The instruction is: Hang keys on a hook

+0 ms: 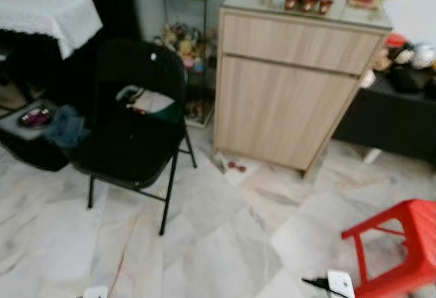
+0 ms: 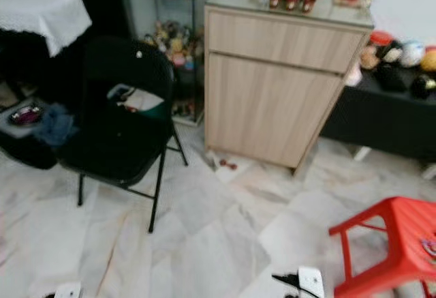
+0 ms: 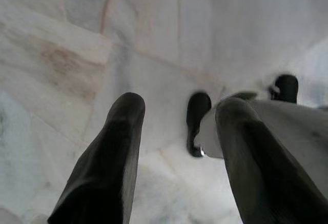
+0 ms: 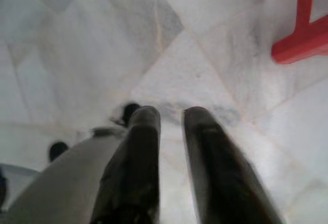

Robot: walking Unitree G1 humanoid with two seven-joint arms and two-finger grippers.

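Both my arms hang over the marble floor point(image 1: 204, 243): left gripper point(image 3: 177, 116) fingers apart, right gripper point(image 4: 171, 116) fingers slightly apart, both empty. Black chair point(image 1: 129, 127) at ten o'clock, wooden cabinet point(image 1: 286, 93) at one o'clock; keys and hook indiscernible.

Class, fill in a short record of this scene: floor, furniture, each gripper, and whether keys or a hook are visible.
Floor: pale marble tiles
Seat: black folding metal chair, papers on it
Storage: light wooden cabinet, small items on top
Stool: red plastic stool, at the robot's right
Left gripper: hangs above the floor, jaws apart, holding nothing
Right gripper: hangs above the floor, narrow gap between the jaws, nothing between them
Keys and hook: cannot be made out
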